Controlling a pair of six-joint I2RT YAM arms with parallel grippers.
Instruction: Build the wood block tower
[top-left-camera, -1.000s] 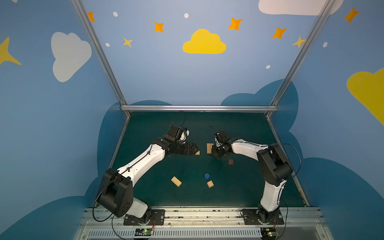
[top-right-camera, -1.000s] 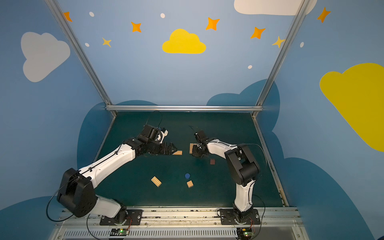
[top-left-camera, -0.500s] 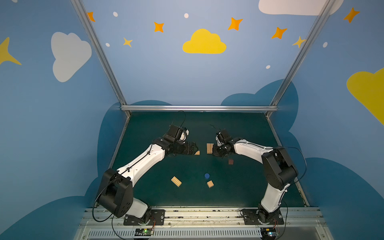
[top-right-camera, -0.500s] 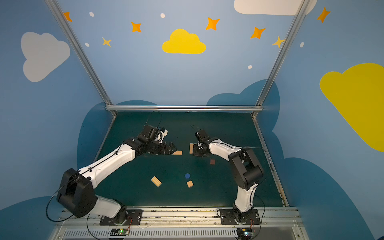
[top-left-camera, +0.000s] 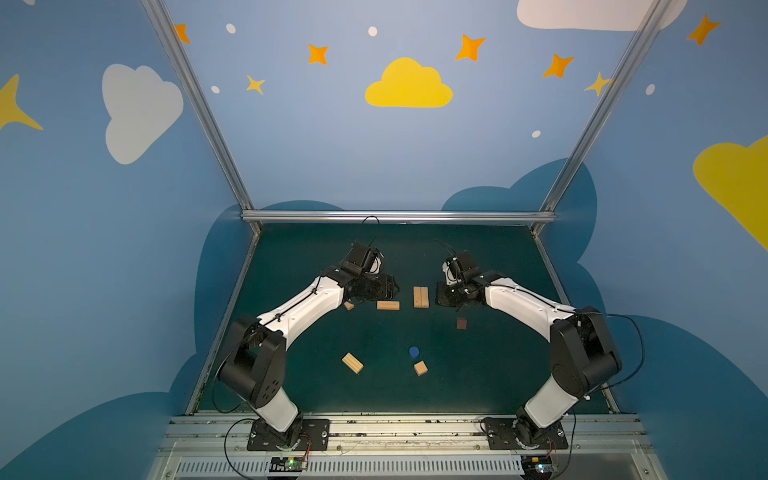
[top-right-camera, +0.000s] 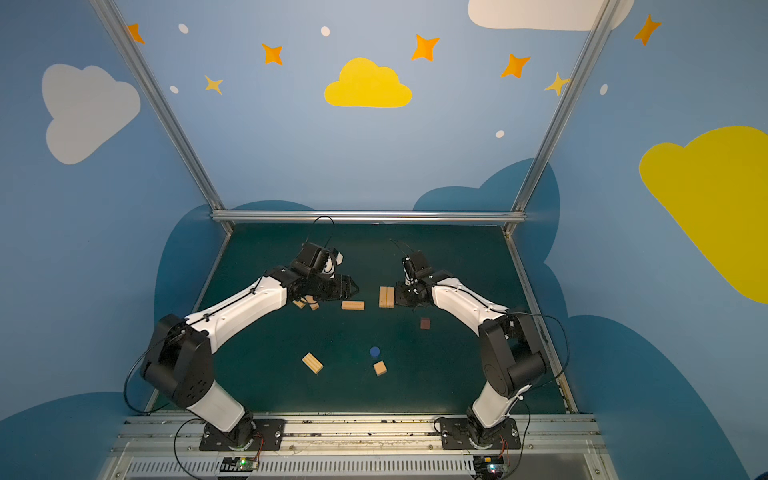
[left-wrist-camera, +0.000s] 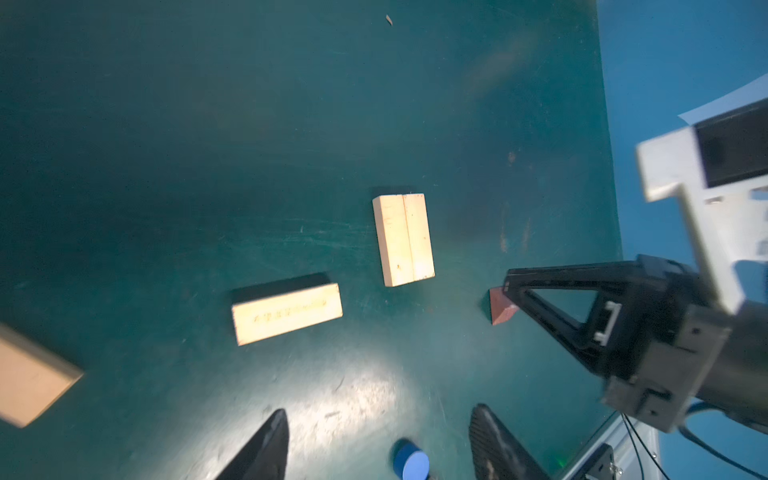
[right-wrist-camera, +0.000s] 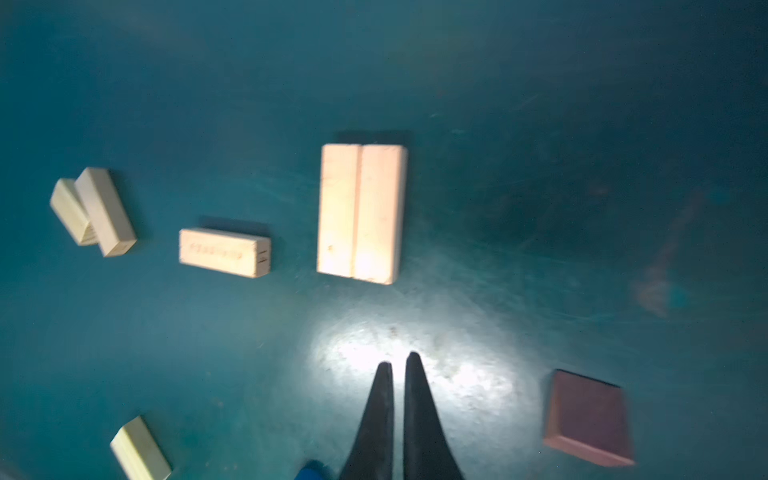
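Your left gripper (left-wrist-camera: 380, 409) stands part open, empty; your right gripper (top-left-camera: 438, 296), closed on nothing, sits just right of the mid-frame paired wooden bars (top-left-camera: 420, 297).

On the tabletop (top-left-camera: 478, 374) we find a pair of bars (top-left-camera: 420, 296) lying side by side and touching, toward the back middle, with a single bar (top-left-camera: 388, 305) just left of it, crosswise and apart, and two more bars (right-wrist-camera: 106, 212) touching each other further left. Right of the pair and nearer the front lies a cube (top-left-camera: 461, 323). Well apart at the front we see a slanted bar (top-left-camera: 352, 363) on the left and, to its right, a round piece (top-left-camera: 413, 352) with a second cube (top-left-camera: 420, 368) just before it.
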